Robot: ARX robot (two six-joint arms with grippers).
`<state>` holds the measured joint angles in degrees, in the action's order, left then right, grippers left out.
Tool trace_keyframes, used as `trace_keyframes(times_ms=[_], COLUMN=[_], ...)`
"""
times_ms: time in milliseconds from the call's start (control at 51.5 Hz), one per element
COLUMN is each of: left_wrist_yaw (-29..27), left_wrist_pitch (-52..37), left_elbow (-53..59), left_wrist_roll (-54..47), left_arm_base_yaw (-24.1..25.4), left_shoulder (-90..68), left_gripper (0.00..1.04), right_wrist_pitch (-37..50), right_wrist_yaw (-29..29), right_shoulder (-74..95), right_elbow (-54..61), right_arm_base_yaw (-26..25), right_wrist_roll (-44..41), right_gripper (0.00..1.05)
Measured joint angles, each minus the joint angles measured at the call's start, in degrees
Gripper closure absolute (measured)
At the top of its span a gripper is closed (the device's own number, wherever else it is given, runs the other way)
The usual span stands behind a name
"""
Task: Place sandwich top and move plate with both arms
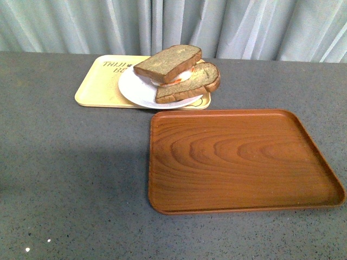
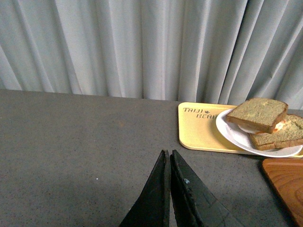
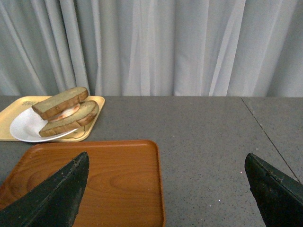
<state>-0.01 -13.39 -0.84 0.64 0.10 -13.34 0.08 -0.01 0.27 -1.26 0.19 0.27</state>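
Top already sits on the sandwich, skewed and overhanging the lower slice, filling showing between them; all on the plate, which rests on the yellow tray on the desk. So the step in hand is likely the two-arm plate move, probably to the wood tray, which lies bare. Left pincer has jaws pressed together, holding nothing, low over the desk; the plate is ahead of it and off to its right, well apart. Right pincer has jaws spread wide, empty, over the wood tray; the plate is ahead and to its left, past the tray's far edge. To do it well: open the left one first, bring both to opposite rim sides, grip bare rim clear of bread, lift level and together, slowly, since the skewed top could slide off.
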Motion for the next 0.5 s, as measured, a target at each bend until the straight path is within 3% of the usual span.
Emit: trace_keyframes(times_ms=[214,350,505], left_wrist_yaw=[0.0,0.0,0.0], left_wrist_pitch=[3.06,12.63,13.4], left_elbow=[0.0,-0.02,-0.02], left_wrist_roll=[0.0,-0.02,-0.04], left_arm_base_yaw=[0.0,0.0,-0.02], left_shoulder=[3.08,10.93,12.37], left_gripper=[1.03,1.03,1.03], right_wrist_pitch=[0.0,0.0,0.0], right_wrist_yaw=[0.0,0.0,-0.02], right_shoulder=[0.0,0.0,0.0], right_elbow=[0.0,-0.02,-0.02], right_arm_base_yaw=[0.0,0.0,0.0], right_wrist_roll=[0.0,0.0,0.0], right_gripper=[0.09,0.09,0.09])
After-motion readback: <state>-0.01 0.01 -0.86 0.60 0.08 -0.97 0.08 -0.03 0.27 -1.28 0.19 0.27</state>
